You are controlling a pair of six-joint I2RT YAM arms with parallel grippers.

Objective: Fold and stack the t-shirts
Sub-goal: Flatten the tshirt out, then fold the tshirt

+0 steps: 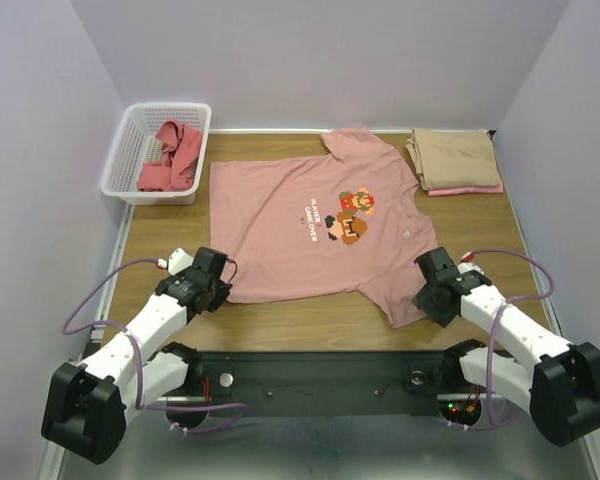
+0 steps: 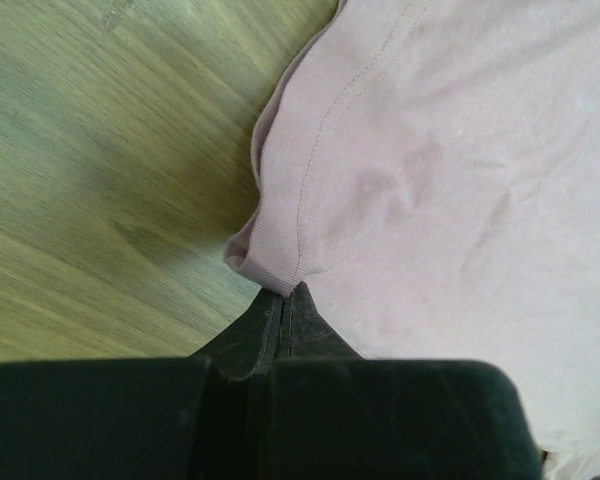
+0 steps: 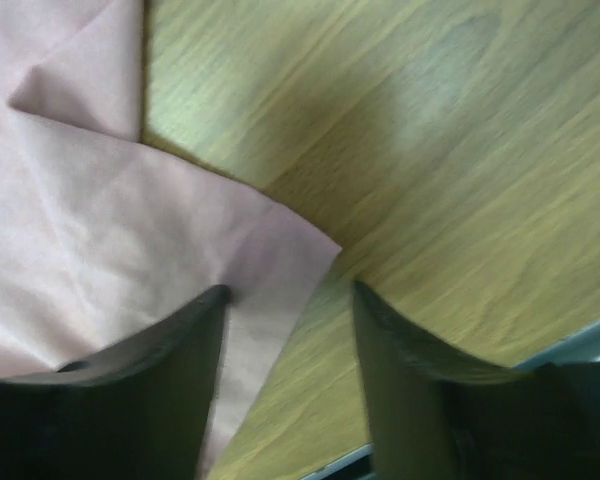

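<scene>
A dusty pink t-shirt (image 1: 280, 235) with pixel-game characters and white text lies spread flat in the middle of the wooden table. My left gripper (image 1: 220, 284) is at its near left hem corner. In the left wrist view the gripper (image 2: 285, 293) is shut, with the ribbed hem (image 2: 270, 250) pinched at the fingertips. My right gripper (image 1: 427, 297) is at the shirt's near right sleeve. In the right wrist view it (image 3: 290, 288) is open, one finger over the sleeve cloth (image 3: 130, 240) and the other over bare wood. A coral-red t-shirt (image 1: 172, 155) lies crumpled in the basket.
A white lattice basket (image 1: 170, 106) stands at the back left. A folded tan t-shirt (image 1: 455, 155) lies on a folded pink one (image 1: 475, 189) at the back right. Walls close in the table on three sides. Purple cables loop beside both arms.
</scene>
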